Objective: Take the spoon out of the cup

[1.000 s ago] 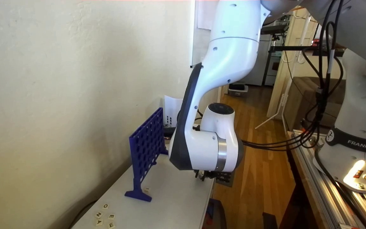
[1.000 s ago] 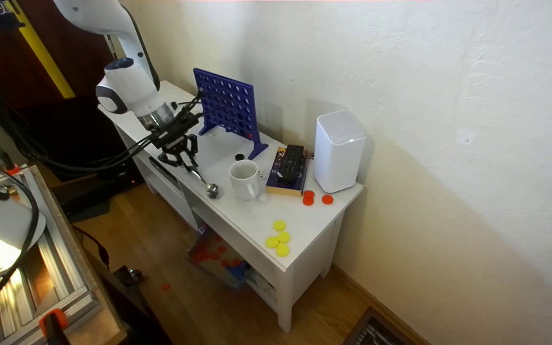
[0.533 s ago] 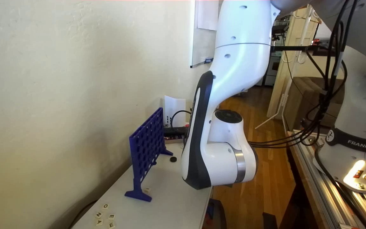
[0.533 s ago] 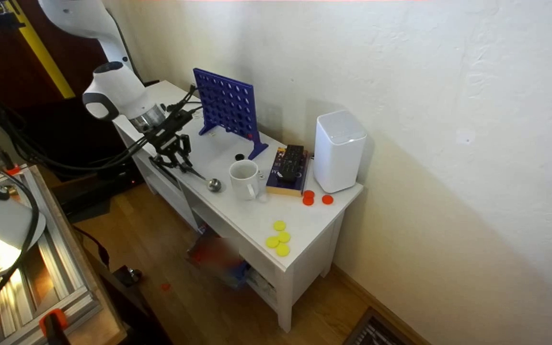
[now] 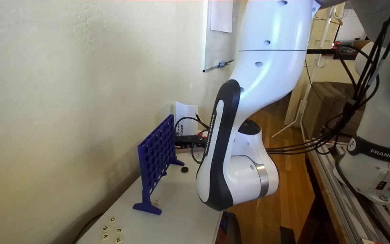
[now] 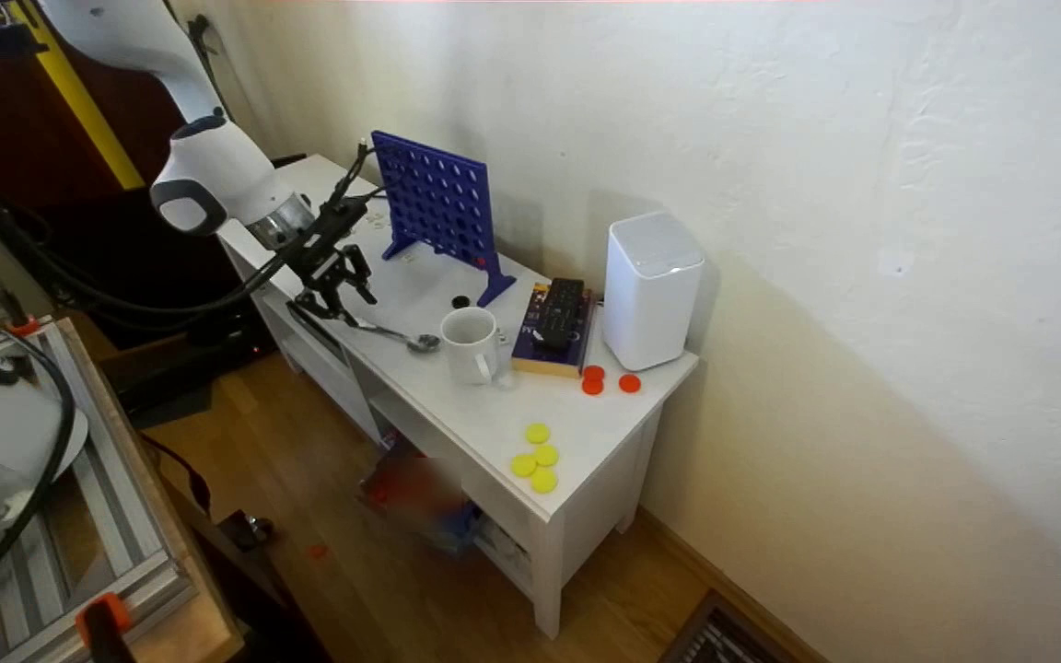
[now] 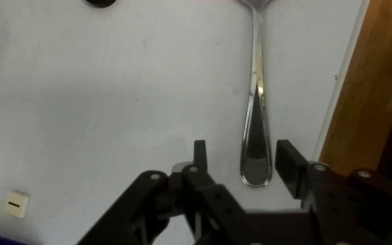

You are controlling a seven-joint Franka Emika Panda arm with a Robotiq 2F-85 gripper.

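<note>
Jaws wide, empty, black two-fingered gripper (image 7: 241,153) over the slender silvery metal spoon (image 7: 256,129) lying beside the white cylindrical cup (image 6: 469,352)!

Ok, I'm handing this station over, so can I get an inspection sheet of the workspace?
Surface: white rectangular table, a few dark specks.
Job's things: slender silvery metal spoon lies on the table, outside the white cylindrical cup; cup upright.
Clutter: blue plastic grid board, standing; long black remote on a dark-topped rectangular book or box; tall white boxy device; round red discs, yellow discs; small cream letter tiles.
Gripper: black two-fingered gripper, open; the spoon's handle end shows between its fingers in the wrist view, ungripped.
Cables: long black cables loop beside the white robot arm; snags, nothing seen.
Surroundings: pale wall, brown wooden floor with a small red disc; people, nothing seen.
</note>
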